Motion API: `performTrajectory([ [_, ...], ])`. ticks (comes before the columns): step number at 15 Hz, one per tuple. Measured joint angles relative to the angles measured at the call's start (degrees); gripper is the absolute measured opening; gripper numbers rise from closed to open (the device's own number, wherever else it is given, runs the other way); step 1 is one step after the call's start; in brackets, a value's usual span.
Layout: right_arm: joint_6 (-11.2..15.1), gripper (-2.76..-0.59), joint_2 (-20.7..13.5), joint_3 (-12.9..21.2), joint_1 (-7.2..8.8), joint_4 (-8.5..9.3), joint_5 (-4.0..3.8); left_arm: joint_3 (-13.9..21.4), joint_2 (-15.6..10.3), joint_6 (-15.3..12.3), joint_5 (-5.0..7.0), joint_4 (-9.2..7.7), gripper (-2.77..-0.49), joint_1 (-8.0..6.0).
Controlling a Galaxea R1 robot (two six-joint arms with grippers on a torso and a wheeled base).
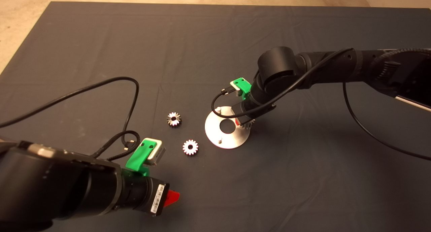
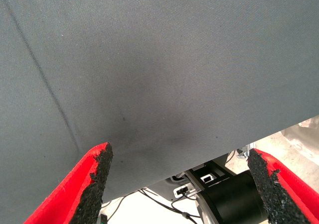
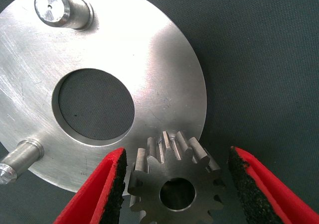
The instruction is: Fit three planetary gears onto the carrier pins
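At the centre of the head view, the right gripper (image 3: 174,184) hangs over the flat round silver disc (image 1: 232,137), fingers spread either side of a small shiny silver spur gear (image 3: 174,184) at the disc's right rim. Two upright silver pins (image 3: 57,7) stand bare. Two more silver gears (image 1: 173,119) lie left of the disc on the dark surface (image 1: 303,178). The left gripper (image 2: 177,184) waits lower left, fingers apart.
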Motion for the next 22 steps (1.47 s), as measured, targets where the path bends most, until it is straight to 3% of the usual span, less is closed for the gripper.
performTrajectory([
  [16, 1.4, -1.89, 0.3, 1.2, 0.00, 0.02, -0.09, 0.0, -1.7, 0.0, -0.20, 0.01, -1.34, -0.02],
  [21, 3.0, -1.89, 0.4, 2.0, -0.02, 0.32, -0.80, 0.0, -1.7, 0.0, -0.20, 0.01, -1.34, -0.02],
  [22, 3.0, -1.89, 0.4, 2.2, -0.02, 0.41, -0.66, 0.0, -1.7, 0.0, -0.20, 0.01, -1.34, 0.00],
])
